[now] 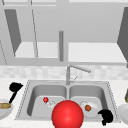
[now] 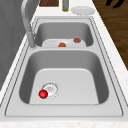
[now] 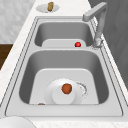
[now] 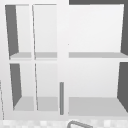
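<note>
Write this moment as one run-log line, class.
left robot hand: above counter, left of sink | right robot hand: by plate in right basin | small red ball: left basin

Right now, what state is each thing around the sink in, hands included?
Left hand: in the air over the left counter, fingers curled, holding nothing.
Right hand: at the sink's front right corner, fingers curled, holding nothing.
Faucet: spout swung toward the right basin, no water.
Plate: flat in the right basin, brown item on it.
Small red ball: in the left basin beside the drain.
Wall cabinet: open, shelves bare.
</note>
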You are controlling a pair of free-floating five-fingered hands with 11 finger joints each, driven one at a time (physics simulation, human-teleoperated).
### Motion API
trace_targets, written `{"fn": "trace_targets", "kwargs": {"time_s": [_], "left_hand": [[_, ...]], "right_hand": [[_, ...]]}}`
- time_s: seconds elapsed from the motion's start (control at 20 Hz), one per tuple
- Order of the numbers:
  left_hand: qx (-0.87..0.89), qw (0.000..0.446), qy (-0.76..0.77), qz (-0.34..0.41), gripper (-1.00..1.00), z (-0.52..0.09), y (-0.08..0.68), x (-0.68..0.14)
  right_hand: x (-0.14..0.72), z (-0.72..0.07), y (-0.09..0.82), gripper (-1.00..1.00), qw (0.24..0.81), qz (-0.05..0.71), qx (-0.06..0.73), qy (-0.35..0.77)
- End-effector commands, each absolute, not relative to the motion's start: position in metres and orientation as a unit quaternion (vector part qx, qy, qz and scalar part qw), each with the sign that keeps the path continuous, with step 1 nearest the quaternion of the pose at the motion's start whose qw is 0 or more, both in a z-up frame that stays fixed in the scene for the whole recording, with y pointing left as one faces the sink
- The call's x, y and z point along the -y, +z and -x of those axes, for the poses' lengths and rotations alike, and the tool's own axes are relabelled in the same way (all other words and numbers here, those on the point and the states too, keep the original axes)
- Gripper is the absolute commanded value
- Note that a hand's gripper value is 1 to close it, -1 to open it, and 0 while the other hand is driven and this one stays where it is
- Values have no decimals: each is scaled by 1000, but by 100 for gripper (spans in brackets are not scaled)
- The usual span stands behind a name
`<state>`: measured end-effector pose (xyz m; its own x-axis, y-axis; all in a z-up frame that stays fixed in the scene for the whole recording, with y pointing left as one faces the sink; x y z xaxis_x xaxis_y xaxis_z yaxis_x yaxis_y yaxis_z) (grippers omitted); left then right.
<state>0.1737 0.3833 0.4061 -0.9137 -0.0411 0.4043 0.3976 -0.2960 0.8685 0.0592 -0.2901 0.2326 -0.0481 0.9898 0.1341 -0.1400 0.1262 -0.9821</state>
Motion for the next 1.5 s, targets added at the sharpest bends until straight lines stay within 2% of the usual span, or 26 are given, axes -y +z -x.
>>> {"fn": "trace_targets", "kwargs": {"time_s": [0.0, 0.35, 0.8, 0.95, 1.45], "left_hand": [[549, 123, -815, 138, -100, -169, 423, -369], [548, 124, -816, 138, -100, -160, 456, -340], [583, 145, -780, 175, -100, -149, 448, -321], [622, 135, -752, 170, -100, -140, 453, -312], [678, 141, -703, 163, -100, -125, 459, -299]], "right_hand": [[290, -59, 233, 0, 550, 416, 510, 513], [290, -59, 233, 0, 550, 416, 510, 513], [290, -59, 233, 0, 550, 416, 510, 513], [290, -59, 233, 0, 550, 416, 510, 513], [290, -59, 233, 0, 550, 416, 510, 513]]}}
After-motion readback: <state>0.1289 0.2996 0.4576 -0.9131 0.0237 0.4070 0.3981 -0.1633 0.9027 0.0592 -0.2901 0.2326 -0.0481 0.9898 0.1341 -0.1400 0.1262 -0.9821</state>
